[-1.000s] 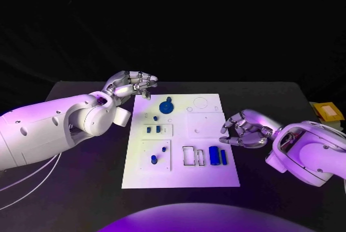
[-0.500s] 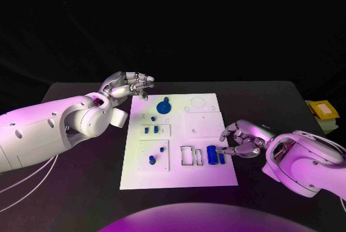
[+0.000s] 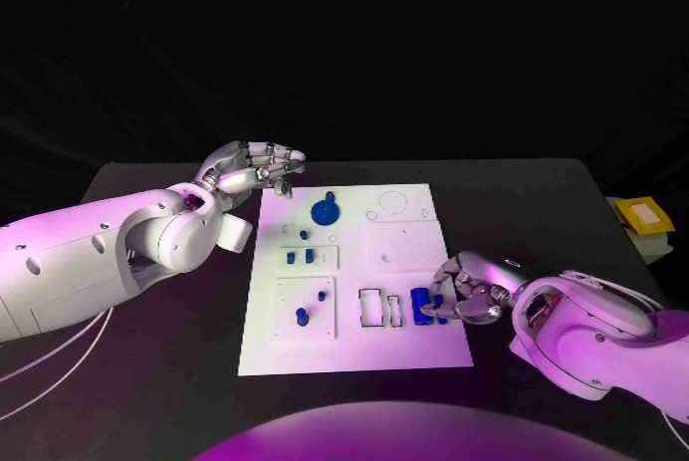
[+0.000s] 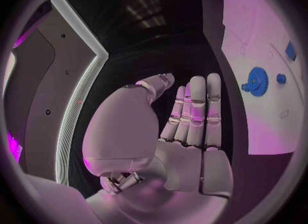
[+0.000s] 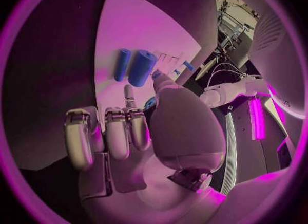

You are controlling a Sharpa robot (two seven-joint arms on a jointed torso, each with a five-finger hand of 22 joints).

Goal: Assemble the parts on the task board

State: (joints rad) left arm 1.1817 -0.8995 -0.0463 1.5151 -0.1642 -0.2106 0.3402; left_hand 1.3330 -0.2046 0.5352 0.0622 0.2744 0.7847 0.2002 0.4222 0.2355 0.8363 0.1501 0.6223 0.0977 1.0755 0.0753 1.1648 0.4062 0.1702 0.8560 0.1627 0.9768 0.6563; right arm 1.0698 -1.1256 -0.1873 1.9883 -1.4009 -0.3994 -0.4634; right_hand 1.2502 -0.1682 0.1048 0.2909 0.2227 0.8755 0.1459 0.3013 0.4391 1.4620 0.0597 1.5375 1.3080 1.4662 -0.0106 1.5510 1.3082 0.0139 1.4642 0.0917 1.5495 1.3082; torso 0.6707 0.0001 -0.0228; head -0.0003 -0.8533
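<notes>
Meanwhile, we kept our right hand [image 3: 470, 292] curled beside blue cylinders [image 3: 426, 307] on the board [image 3: 402, 247], holding nothing; left hand [image 3: 256, 168] hovered loosely open.

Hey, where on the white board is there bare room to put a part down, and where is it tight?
The task board is bare along its near strip, below the slots and the blue cylinders. The square between the blue gear and the right hand also looks free. It is crowded at the cylinders, where the right hand sits, and at the far left corner by the left hand.
</notes>
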